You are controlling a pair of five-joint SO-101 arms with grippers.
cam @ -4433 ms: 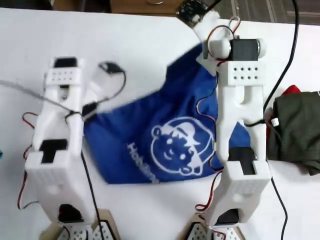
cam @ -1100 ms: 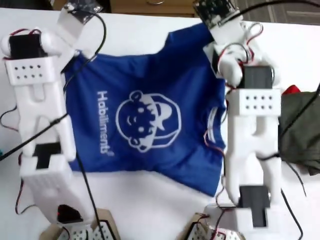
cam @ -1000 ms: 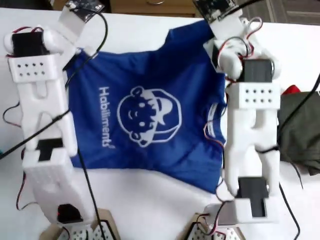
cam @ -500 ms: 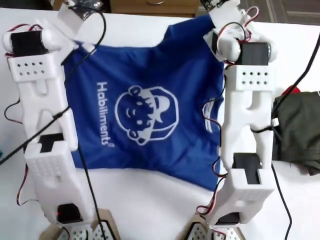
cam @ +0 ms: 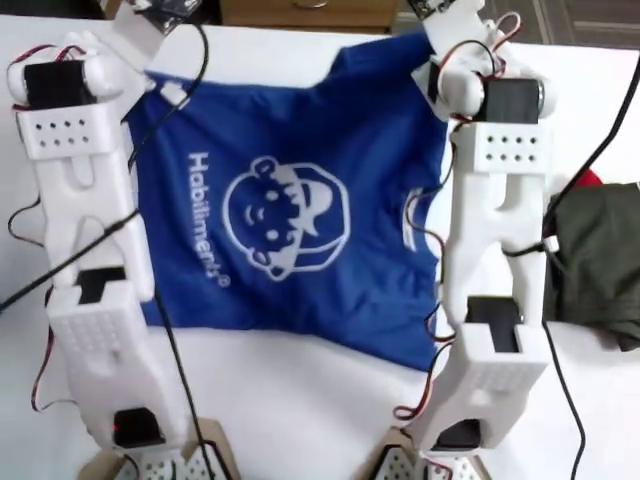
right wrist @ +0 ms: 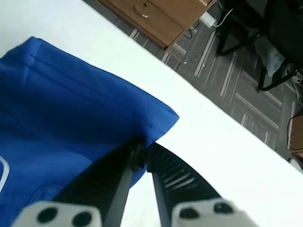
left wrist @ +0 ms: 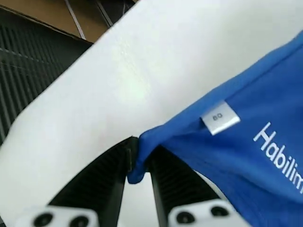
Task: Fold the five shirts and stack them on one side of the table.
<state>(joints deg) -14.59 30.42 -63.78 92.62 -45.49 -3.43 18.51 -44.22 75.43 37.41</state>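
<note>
A blue shirt (cam: 300, 200) with a white cartoon face print lies spread between the two arms on the white table (cam: 300, 420). My left gripper (left wrist: 138, 163) is shut on a corner of the blue shirt (left wrist: 227, 156) near its small white tag, at the table's far left. My right gripper (right wrist: 142, 156) is shut on the edge of the blue shirt (right wrist: 61, 109) at the far right corner. In the high view both arms stretch toward the far edge, the left arm (cam: 80, 200) and right arm (cam: 495, 230) flanking the shirt.
A dark olive garment (cam: 600, 260) with a bit of red cloth (cam: 583, 180) lies bunched at the table's right side. A wooden cabinet (right wrist: 156, 19) and dark floor lie beyond the far table edge. Loose wires trail along both arms.
The shirt went from slanted and partly spread to more fully spread. Both arms have stretched toward the far edge, pulling the shirt's corners apart and slightly farther back.
</note>
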